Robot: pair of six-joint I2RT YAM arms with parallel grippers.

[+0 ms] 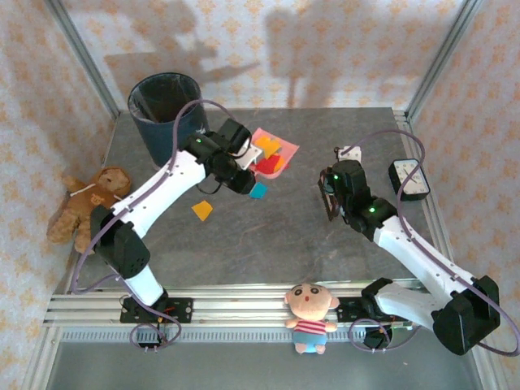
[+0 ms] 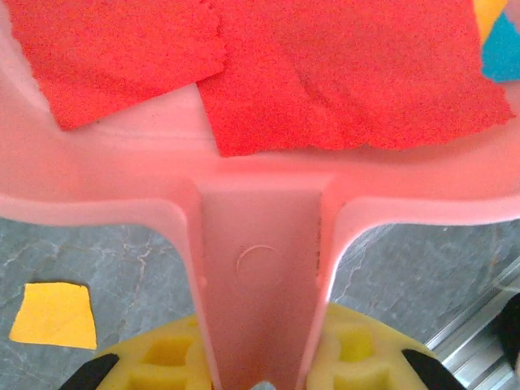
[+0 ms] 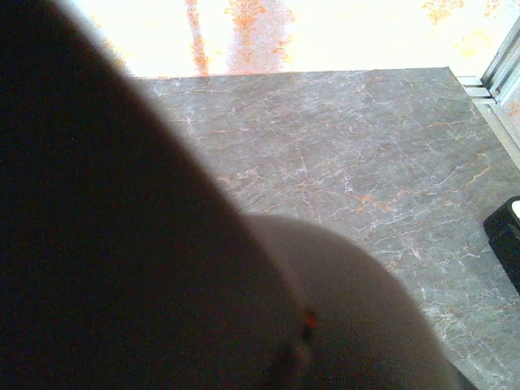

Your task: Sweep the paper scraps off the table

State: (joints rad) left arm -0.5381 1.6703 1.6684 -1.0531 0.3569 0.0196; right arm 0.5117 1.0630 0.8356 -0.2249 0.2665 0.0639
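Observation:
The pink dustpan (image 1: 275, 148) is held above the table (image 1: 268, 244), with red, orange and yellow paper scraps (image 1: 266, 154) lying in it. My left gripper (image 1: 241, 172) is shut on its handle (image 2: 262, 268), which sits between the yellow pads (image 2: 357, 353). Two red scraps (image 2: 341, 73) lie just inside the pan's back wall. On the bare table, a blue scrap (image 1: 258, 190) lies beside the pan and an orange-yellow scrap (image 1: 202, 210) (image 2: 53, 315) lies nearer. My right gripper (image 1: 329, 191) holds a dark brush (image 1: 328, 207) right of the pan. The brush's blurred bulk (image 3: 122, 260) hides the fingers.
A dark bin (image 1: 166, 106) stands at the back left. A teddy bear (image 1: 89, 203) lies off the left edge, and a doll (image 1: 310, 317) sits on the front rails. A black-and-white timer (image 1: 409, 179) (image 3: 508, 236) and a small white object (image 1: 349, 152) sit at the right.

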